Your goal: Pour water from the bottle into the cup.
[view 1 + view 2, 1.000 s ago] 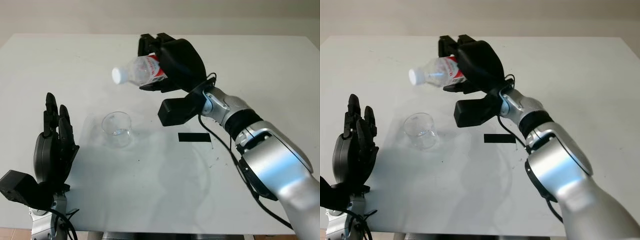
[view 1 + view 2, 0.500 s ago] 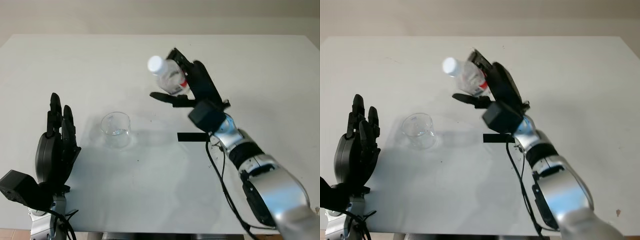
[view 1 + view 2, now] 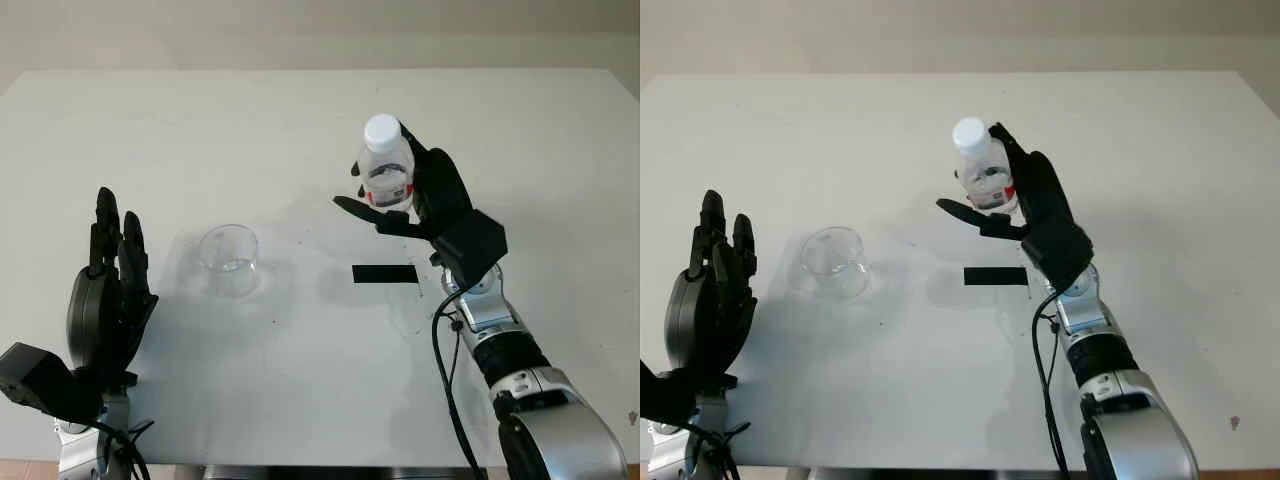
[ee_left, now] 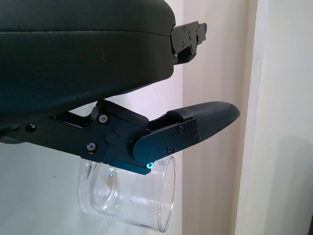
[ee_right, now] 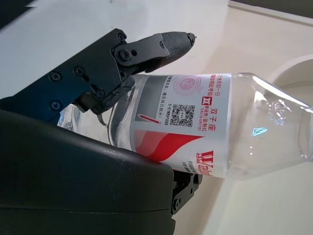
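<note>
A clear plastic bottle [image 3: 386, 168] with a white cap and red label stands upright in my right hand [image 3: 415, 195], just above the table right of centre. The hand's fingers wrap the bottle's body, as the right wrist view shows around the bottle [image 5: 205, 132]. A clear cup [image 3: 229, 259] sits upright on the white table [image 3: 200, 130], left of the bottle, with a little water at its bottom. My left hand [image 3: 108, 300] is open at the near left, palm toward the cup; the cup [image 4: 132, 196] appears just beyond its fingers [image 4: 195, 122] in the left wrist view.
A black strip of tape [image 3: 385, 273] lies on the table just in front of the bottle. The table's front edge runs along the bottom near my left arm.
The right hand has swung the bottle from tilted, mouth toward the cup, back to upright and moved it right and nearer, away from the cup. The left hand barely moved.
</note>
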